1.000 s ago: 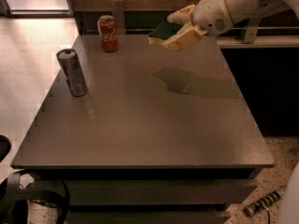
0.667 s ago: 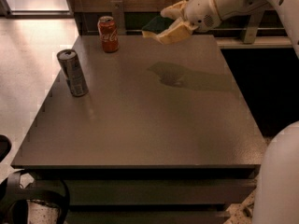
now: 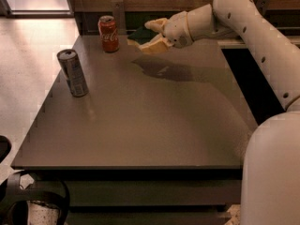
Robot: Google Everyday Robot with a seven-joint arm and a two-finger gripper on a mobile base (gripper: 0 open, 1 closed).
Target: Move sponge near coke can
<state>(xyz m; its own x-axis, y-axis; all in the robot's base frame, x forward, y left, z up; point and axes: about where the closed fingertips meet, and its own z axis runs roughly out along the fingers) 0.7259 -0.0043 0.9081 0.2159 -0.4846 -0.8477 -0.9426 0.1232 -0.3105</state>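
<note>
One high camera looks down across the table (image 3: 150,125), pincer (image 3: 151,35) above its far edge

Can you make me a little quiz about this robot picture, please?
1. True or false: the sponge lies flat on the table.
2. The gripper hangs over the table's far side. Which can is nearer to it? A: coke can. B: silver can.
3. How many cans stand upright on the table?
Key: 1 false, the gripper holds the sponge in the air. 2 A. 3 two.
</note>
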